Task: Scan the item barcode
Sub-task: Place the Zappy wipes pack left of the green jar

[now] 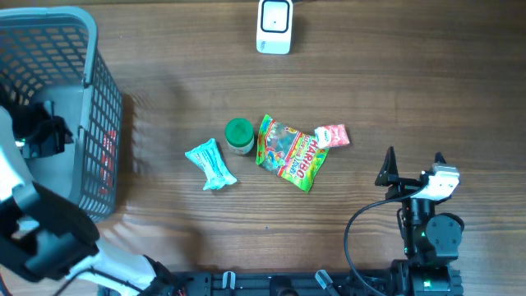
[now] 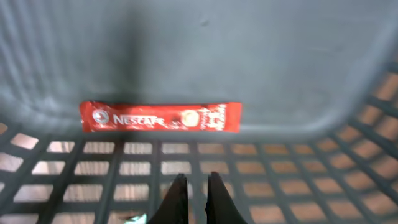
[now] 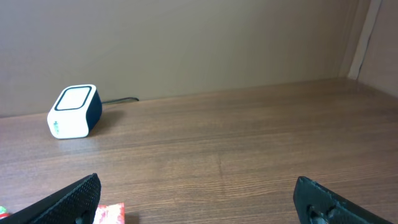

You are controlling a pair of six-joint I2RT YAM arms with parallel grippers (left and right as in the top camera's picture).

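A red Nescafe sachet lies flat on the floor of the grey mesh basket at the table's left. My left gripper hangs inside the basket just short of the sachet. It is shut with nothing between its fingers. The white barcode scanner stands at the far edge of the table, also seen as the scanner in the right wrist view. My right gripper rests open near the front right, holding nothing.
On the table's middle lie a teal packet, a green-lidded jar, a Haribo bag and a small red-and-white packet. The basket's mesh wall rises close in front of the left fingers.
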